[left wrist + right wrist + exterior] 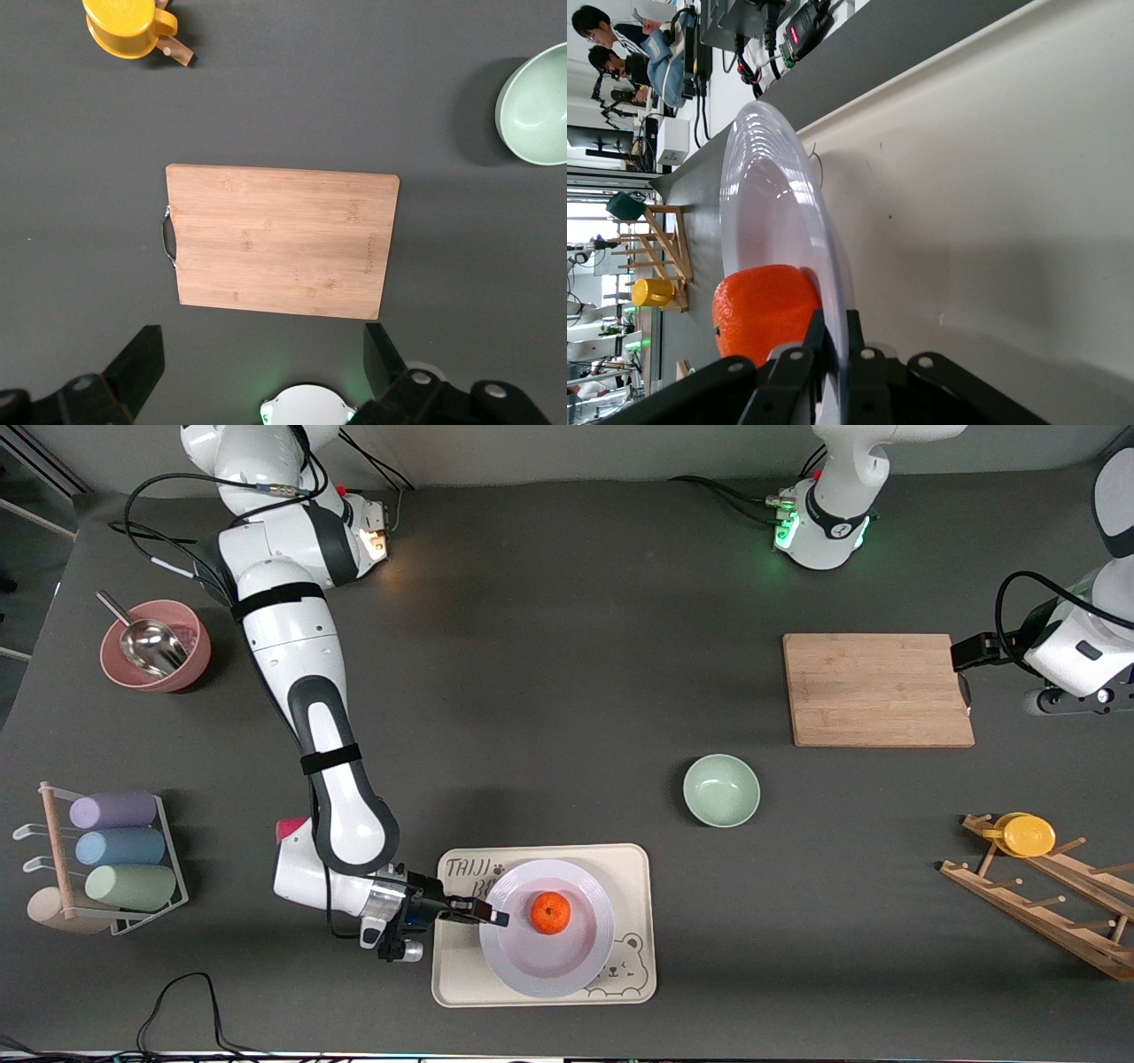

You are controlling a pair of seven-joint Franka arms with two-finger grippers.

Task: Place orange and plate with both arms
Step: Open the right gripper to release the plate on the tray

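below, the right gripper [490, 914] pinches the rim of the plate [567, 965], which sits over the cream bear tray [633, 921] with the orange [550, 912] resting in its well. clamping the rim edge-on probably lets the arm carry plate and fruit together while leaving the fruit undisturbed. whether the plate touches the tray cannot be told. the left gripper [257, 372] waits, fingers spread wide and empty, above the wooden cutting board [282, 241].

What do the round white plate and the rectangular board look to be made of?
The round white plate looks like glazed ceramic or glossy plastic: it shines and shows ringed reflections. The rectangular wooden cutting board looks like bamboo, matte, with visible glued strips and grain.
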